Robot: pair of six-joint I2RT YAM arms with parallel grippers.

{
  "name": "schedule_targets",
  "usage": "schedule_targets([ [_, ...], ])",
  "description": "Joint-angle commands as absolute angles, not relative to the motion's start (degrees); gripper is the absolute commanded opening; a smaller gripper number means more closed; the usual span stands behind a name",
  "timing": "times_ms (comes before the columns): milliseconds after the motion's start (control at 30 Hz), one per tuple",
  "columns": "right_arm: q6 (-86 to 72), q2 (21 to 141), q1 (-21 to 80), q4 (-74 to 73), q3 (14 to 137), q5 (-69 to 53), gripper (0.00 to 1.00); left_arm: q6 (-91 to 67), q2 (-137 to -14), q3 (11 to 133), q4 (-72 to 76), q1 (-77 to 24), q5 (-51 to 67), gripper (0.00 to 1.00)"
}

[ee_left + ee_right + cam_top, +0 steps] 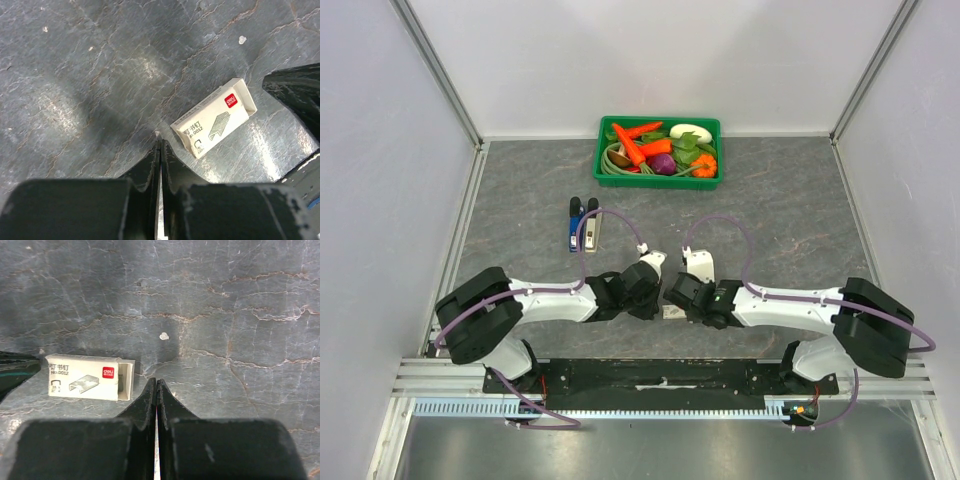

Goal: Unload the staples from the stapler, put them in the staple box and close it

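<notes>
Both tools are pressed together with nothing in them. The left tool (159, 146) and the right tool (157, 386) sit nose to nose low in the middle of the top view, beside the little staple box (215, 117) on the worktop (780, 220).

Here's our worry. The stapler (593, 232) lies well apart from them, up and left of centre, just beside a blue and black stapler (574, 225) (near twins in size). A reach from here could land on the wrong one or knock both.

The left arm's purple cable (620, 222) loops right by the pair, and we judge a swing of that arm could drag it across them. With the tools this close, a careless turn could also bump one into the other or shove the box.

As for the stapler itself, it's long, narrow and cream-white, lying flat. It's too small in the top view for us to make out its staple tray or whether it's open.
</notes>
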State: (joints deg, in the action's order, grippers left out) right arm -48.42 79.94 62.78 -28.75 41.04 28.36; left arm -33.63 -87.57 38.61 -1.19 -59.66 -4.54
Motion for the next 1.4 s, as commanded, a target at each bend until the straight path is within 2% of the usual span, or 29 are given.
schedule_targets([
  [0, -49.1, 81.5, 62.9, -25.9, 40.2, 29.3, 0.00, -31.6, -89.6, 39.2, -2.2, -60.0, -4.3, 0.04],
  [67, -49.1, 81.9, 62.9, -25.0, 39.9, 28.7, 0.00, -31.7, -89.7, 39.3, -2.2, -59.9, -4.1, 0.02],
  [1033, -49.4, 87.3, 64.5, -14.9, 43.1, 18.6, 0.00, -33.1, -92.3, 40.1, -0.5, -61.7, -2.5, 0.02],
  [1367, -49.0, 84.6, 64.4, -19.1, 41.8, 23.4, 0.00, -32.8, -89.9, 40.3, -2.0, -61.6, -4.6, 0.03],
])
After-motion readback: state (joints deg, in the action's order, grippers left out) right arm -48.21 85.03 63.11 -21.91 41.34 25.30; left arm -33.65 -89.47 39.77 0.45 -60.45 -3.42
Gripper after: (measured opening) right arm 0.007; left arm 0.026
